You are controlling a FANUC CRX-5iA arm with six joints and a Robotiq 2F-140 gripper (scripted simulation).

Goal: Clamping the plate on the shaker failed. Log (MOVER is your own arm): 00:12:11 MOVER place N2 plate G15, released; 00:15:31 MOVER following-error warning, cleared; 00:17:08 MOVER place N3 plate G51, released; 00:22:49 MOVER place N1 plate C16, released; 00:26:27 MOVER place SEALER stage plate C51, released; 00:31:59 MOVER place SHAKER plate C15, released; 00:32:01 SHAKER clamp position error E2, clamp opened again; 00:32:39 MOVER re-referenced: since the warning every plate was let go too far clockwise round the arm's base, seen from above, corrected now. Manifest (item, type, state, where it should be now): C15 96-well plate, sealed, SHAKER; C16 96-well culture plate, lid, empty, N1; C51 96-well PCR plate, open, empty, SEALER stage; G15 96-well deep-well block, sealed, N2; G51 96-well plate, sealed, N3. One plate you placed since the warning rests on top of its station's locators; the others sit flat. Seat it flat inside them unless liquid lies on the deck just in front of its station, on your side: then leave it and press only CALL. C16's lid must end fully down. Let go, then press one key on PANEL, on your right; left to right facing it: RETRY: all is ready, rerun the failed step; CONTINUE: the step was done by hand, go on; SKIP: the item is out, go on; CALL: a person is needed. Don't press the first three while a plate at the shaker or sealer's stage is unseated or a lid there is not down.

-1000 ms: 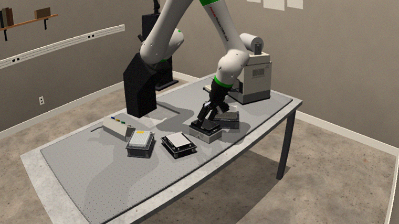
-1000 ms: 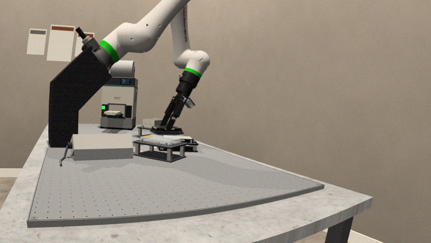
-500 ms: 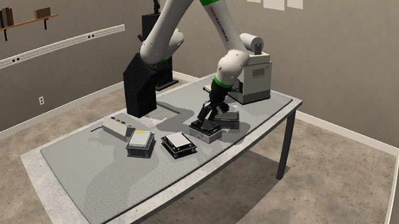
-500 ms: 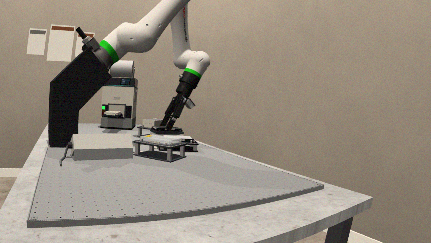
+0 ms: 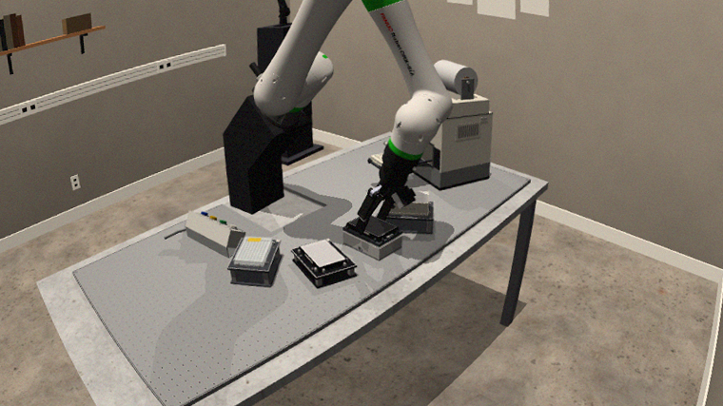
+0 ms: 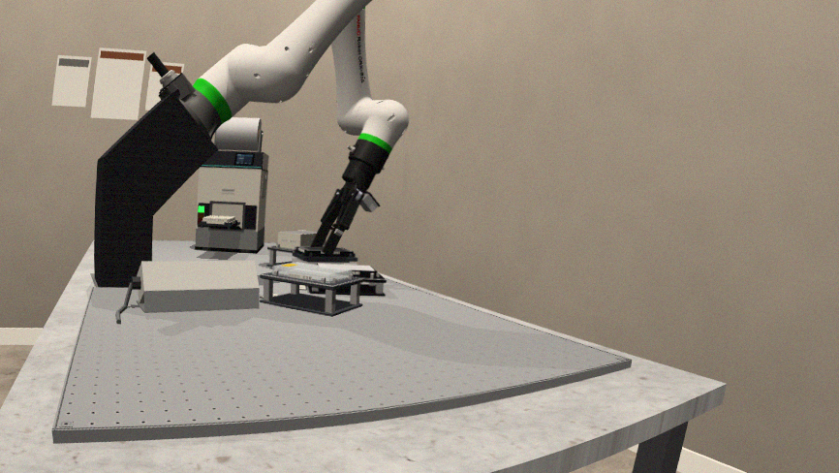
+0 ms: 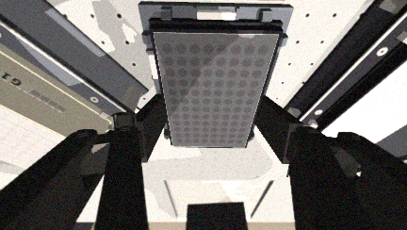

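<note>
My gripper (image 5: 375, 210) is shut on a sealed 96-well plate (image 5: 379, 226) at the grey-based shaker station (image 5: 372, 245). In the wrist view the fingers press both long sides of the plate (image 7: 214, 87) near its near end. The grey seal shows rows of wells through it. The plate lies nearly square within the station's dark frame (image 7: 214, 14), about level with the frame's top. I cannot tell whether it rests on the locators or inside them. In the exterior view the gripper (image 6: 328, 240) leans down onto the dark plate (image 6: 325, 254).
A lidded plate on a raised nest (image 5: 253, 259) and a white-topped plate (image 5: 322, 260) stand to the left. A block (image 5: 414, 215) sits just behind the shaker. The key panel (image 5: 213, 231) is at the left; the sealer (image 5: 461, 141) with a plate on its stage (image 6: 220, 225) is behind.
</note>
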